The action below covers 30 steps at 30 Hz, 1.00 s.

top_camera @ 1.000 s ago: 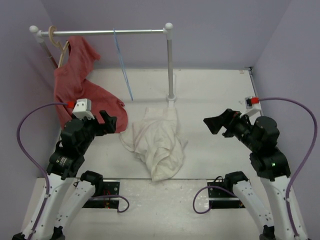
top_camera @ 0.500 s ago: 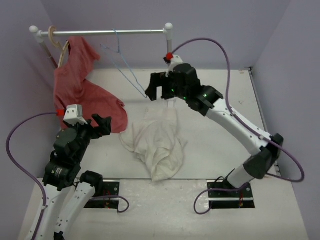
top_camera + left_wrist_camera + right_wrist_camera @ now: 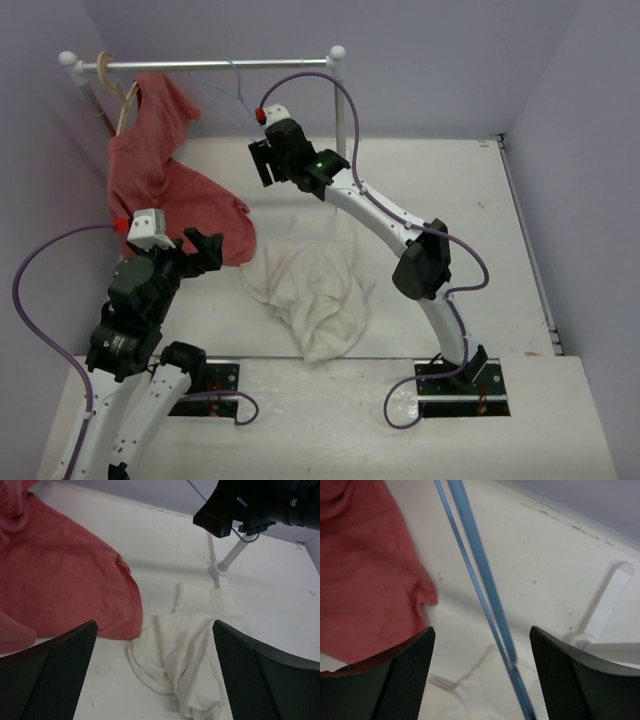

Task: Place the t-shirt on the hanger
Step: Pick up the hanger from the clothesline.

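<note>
Black-and-white right arm [image 3: 380,215] extends far forward and to the left across the worktop, with its wrist just below the rail. The right fingers [image 3: 405,675] are apart and straddle the thin light-blue wire hanger [image 3: 481,565]. The wire runs through the gap and touches neither finger, so it is not gripped. The hanger hangs from the silver metal rail [image 3: 200,65].

The left arm [image 3: 130,310] is folded low near its base. The left fingers [image 3: 55,670] are spread wide, hold nothing and point toward the cloth.

The white worktop [image 3: 450,190] is enclosed by lilac walls [image 3: 450,60] on three sides.

The crumpled cream t-shirt [image 3: 310,290] lies heaped on the worktop, mid-front, at the foot of the rail's upright post [image 3: 342,130]. A red cloth [image 3: 150,180] hangs on a tan wooden hanger [image 3: 122,95] at the rail's left end. Its lower part drapes onto the worktop just beside the t-shirt and near the left fingers.
</note>
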Each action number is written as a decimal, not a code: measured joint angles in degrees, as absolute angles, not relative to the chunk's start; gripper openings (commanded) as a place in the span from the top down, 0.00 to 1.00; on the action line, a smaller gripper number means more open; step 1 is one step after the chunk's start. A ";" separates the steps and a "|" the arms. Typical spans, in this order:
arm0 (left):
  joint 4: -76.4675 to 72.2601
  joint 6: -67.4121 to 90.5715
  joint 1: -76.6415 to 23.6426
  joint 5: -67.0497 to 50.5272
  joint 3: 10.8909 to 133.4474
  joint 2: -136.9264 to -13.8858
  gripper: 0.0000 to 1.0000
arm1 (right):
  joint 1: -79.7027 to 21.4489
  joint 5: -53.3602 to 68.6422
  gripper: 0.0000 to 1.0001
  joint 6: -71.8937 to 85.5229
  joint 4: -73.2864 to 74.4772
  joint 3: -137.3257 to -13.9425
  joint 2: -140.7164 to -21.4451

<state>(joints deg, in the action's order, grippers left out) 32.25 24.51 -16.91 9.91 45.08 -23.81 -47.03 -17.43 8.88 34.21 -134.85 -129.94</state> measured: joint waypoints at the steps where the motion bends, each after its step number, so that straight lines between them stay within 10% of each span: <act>1: 32.25 24.51 -16.91 9.89 45.08 -23.81 0.00 | -46.83 -17.55 0.31 8.37 33.75 -133.65 -129.87; 6: 32.25 24.51 -16.91 9.87 45.08 -23.81 0.00 | -46.42 -17.13 0.69 7.03 31.98 -132.07 -129.66; 11: 32.25 24.51 -16.91 9.87 45.08 -23.81 0.00 | -46.39 -15.78 0.67 7.36 30.76 -131.90 -129.09; 18: 32.25 24.49 -16.91 9.80 45.08 -23.81 0.00 | -46.39 -12.66 0.98 8.70 29.43 -130.73 -127.66; 30: 32.25 24.49 -16.91 9.71 45.08 -23.56 0.00 | -46.39 -10.25 1.00 12.32 29.62 -127.90 -122.93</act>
